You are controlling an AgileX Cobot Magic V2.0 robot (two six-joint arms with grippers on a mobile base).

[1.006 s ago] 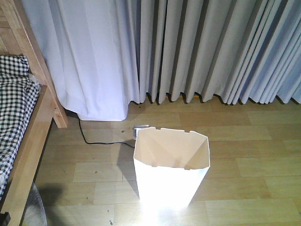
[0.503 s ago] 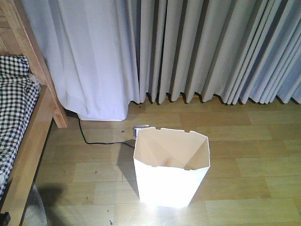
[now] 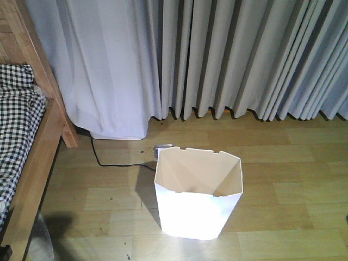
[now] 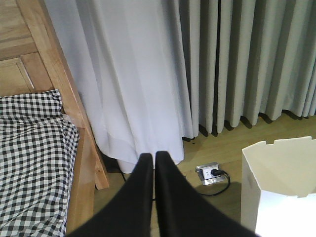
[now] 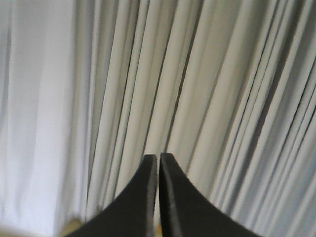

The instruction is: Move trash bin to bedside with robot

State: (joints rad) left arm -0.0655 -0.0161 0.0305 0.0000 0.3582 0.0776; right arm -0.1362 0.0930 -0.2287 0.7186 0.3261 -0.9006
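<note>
Trash bin (image 3: 198,196) upright on floor, well right of bed (image 3: 24,163), near curtains (image 3: 217,60): not yet bedside. Left gripper (image 4: 154,157) and right gripper (image 5: 158,158) closed, empty, raised clear for driving.

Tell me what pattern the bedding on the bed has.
Black-and-white check; the bedding shows best in the left wrist view.
</note>
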